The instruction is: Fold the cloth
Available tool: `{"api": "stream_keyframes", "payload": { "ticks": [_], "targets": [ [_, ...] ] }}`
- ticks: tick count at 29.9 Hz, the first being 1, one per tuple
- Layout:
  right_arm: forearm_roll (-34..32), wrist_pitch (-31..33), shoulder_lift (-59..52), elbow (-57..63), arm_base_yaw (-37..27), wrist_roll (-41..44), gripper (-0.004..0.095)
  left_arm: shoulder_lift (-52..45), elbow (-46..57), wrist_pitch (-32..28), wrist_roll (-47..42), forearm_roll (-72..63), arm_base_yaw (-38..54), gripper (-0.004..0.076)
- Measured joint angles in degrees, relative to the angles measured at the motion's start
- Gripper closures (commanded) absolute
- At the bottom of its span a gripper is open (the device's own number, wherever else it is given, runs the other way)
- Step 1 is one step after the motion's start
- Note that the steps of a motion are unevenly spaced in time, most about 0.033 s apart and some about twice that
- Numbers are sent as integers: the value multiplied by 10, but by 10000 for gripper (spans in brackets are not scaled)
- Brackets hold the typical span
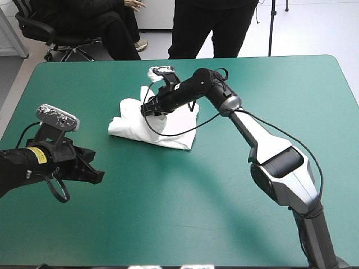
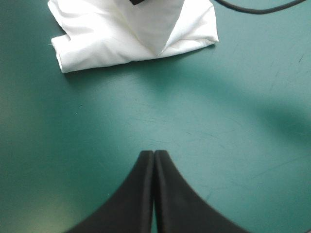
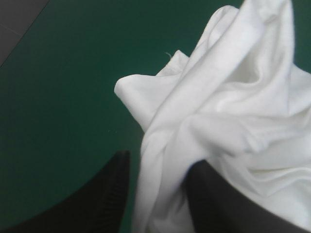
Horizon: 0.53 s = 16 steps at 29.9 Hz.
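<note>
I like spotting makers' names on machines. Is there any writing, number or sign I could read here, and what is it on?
Yellow sticker on the left arm: dark print, too small to read.
T-shirt: plain white, no print showing.
Teal-green cover and right arm: no text visible.

Readable text: none in any view.
Yellow sticker [image 1: 37, 155]: stuck on the left arm [image 1: 17, 165] a little behind the left gripper [image 1: 95, 176], seen from the high view.
Print on the sticker: faint dark marks on the yellow (too small to make out as letters or numbers).
</note>
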Motion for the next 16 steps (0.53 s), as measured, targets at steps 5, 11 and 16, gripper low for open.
{"api": "stream_keyframes", "payload": {
  "ticks": [5, 11, 16],
  "targets": [
    [-15, 29, 13, -30, 3, 10, 328, 1, 0, 0, -6, -13, 0, 741],
    [-109, 35, 13, -49, 3, -5, 335, 1, 0, 0, -8, -14, 0, 741],
    [-204, 44, 13, -50, 3, -35, 341, 1, 0, 0, -22, -14, 0, 741]
  ]
}}
